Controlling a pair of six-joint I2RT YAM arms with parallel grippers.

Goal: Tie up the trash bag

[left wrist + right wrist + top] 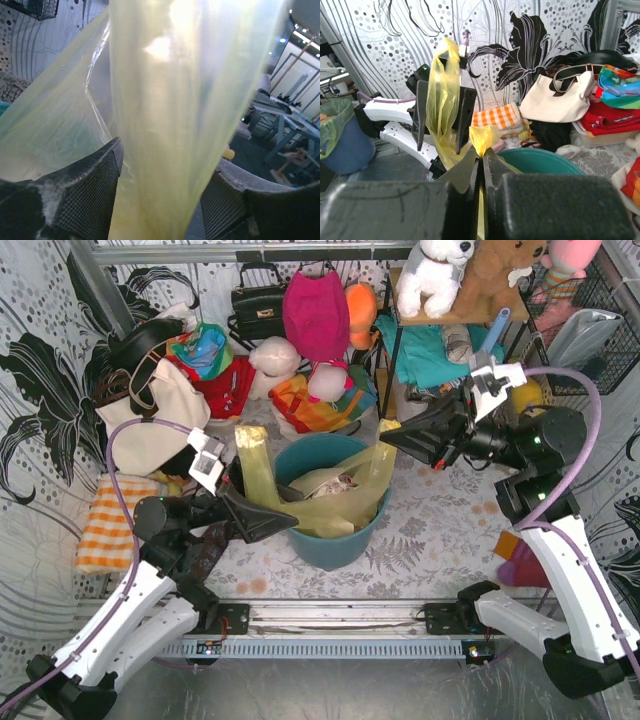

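Note:
The trash bag, thin yellow-green plastic with crumpled white paper inside, sits in the round teal bin. Two of its flaps are pulled up and apart. The left flap stands upright between my left gripper's spread fingers. In the left wrist view the flap hangs between the fingers, which are wide apart. My right gripper is shut on the right flap's tip, above the bin's right rim. The right wrist view also shows the left gripper open around the plastic.
A white handbag, a black handbag, coloured bags and plush toys crowd the back. An orange checked cloth lies to the left. A wire basket is at the back right. The arms' base rail runs along the near edge.

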